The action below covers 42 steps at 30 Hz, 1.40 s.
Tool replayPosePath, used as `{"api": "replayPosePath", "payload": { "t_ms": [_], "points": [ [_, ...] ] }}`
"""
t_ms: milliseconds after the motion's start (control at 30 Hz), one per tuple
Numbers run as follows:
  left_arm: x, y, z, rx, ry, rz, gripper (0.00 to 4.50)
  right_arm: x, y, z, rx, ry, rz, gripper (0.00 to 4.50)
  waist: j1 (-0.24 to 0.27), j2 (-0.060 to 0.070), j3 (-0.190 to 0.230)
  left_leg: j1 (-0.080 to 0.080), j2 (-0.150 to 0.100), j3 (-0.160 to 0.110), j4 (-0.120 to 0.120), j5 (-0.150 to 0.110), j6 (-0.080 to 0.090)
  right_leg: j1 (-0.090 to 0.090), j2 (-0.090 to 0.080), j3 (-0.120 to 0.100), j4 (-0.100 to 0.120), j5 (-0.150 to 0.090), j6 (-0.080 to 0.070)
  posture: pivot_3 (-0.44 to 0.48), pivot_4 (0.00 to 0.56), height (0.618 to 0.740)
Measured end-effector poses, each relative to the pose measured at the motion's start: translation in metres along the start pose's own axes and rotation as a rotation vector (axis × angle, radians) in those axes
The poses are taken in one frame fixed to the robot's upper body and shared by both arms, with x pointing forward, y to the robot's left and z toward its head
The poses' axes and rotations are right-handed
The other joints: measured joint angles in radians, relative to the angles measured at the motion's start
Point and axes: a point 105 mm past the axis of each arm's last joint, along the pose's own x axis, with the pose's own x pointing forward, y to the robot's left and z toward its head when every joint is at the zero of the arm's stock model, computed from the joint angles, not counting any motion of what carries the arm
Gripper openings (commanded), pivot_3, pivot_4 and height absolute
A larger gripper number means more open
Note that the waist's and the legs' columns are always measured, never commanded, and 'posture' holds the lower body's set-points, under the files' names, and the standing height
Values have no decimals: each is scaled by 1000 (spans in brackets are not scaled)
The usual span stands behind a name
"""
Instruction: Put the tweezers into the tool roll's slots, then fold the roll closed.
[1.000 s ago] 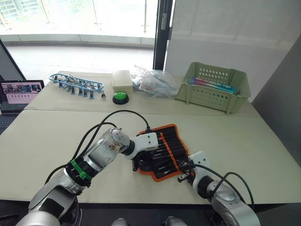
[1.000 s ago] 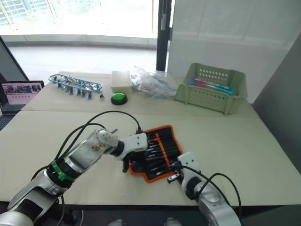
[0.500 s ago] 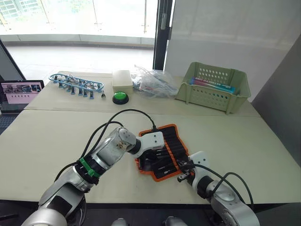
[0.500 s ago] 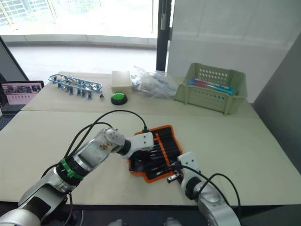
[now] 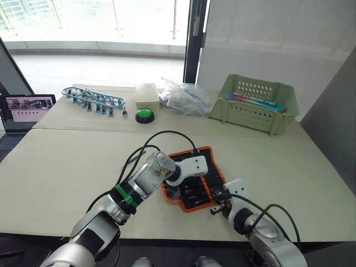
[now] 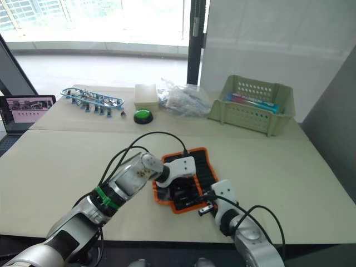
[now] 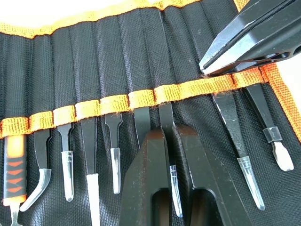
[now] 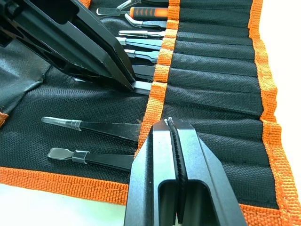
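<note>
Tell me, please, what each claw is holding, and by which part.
The left claw is shut on one of the tweezers, gripping its tapered shaft. The right claw is shut, apparently holding nothing.

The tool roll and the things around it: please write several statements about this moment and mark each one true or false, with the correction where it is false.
1. The tool roll lies open on the table. True.
2. The left gripper holds a tweezer high above the roll. False: its fingers are pressed together low on a tweezer that sits in the orange slot strip.
3. The right gripper is shut, its tip at the orange strip. True.
4. The green basket stands on the roll. False: it stands apart, at the far right of the table.
5. The green button is beside the blue rack of clips. True.
6. No tool is in the slots. False: several are already tucked in.
</note>
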Motion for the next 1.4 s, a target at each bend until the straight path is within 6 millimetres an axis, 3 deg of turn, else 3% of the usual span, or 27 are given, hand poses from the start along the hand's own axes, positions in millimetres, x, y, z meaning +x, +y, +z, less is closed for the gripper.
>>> {"api": "replayPosePath", "payload": {
  "t_ms": [200,300,367,500,600,733,900,1033,1167,1400],
  "points": [
    [-6,1,15,22,-66,12,2733,1,3,1,4,-5,11,0,-7,1,0,-1,1,0,-1,0,0,-2,1,0,0,0,1,0,150,738],
    [-24,6,20,38,-98,48,3836,1,5,1,4,-6,19,0,-11,2,0,0,1,-1,-3,0,0,-2,2,0,1,-1,0,0,150,738],
    [-50,9,11,15,-112,80,4419,2,7,1,3,-7,33,0,-25,3,0,0,2,-1,-6,0,0,-2,2,1,1,-2,-1,0,150,738],
    [-116,23,-36,-120,-88,253,4482,1,9,1,1,-5,46,0,-33,5,0,5,2,-2,-9,0,0,-1,2,0,4,-5,-3,0,150,738],
    [-145,16,-73,-200,-115,370,4482,1,8,1,-2,-3,49,0,-32,5,0,5,2,-1,-9,0,0,-1,1,-1,3,-5,-3,0,150,738],
    [-176,-5,-119,-318,-124,499,4482,1,5,0,-10,7,55,0,-28,3,3,4,3,-1,-9,0,0,-2,-1,-2,3,-5,-4,0,150,738],
    [-222,-37,-161,-469,-168,681,4482,1,4,-2,-17,16,62,0,-27,0,2,5,4,0,-9,0,0,-1,-7,-2,3,-9,-10,0,150,738],
    [-248,-82,-192,-584,-226,830,4482,1,3,-2,-27,21,75,0,-27,-1,2,6,4,0,-10,0,-1,-1,-20,-4,1,-9,-11,0,150,738],
    [-262,-113,-207,-644,-224,904,4482,2,-1,-3,-39,32,77,0,-26,-4,3,9,8,-1,-10,-6,-10,-2,-22,-3,-4,-10,-11,0,150,738],
    [-266,-115,-204,-634,-251,922,4482,5,-1,-2,-44,35,88,0,-28,-4,2,8,13,0,-12,-8,-14,-2,-21,-6,-11,-8,-14,0,150,738]
  ]
}}
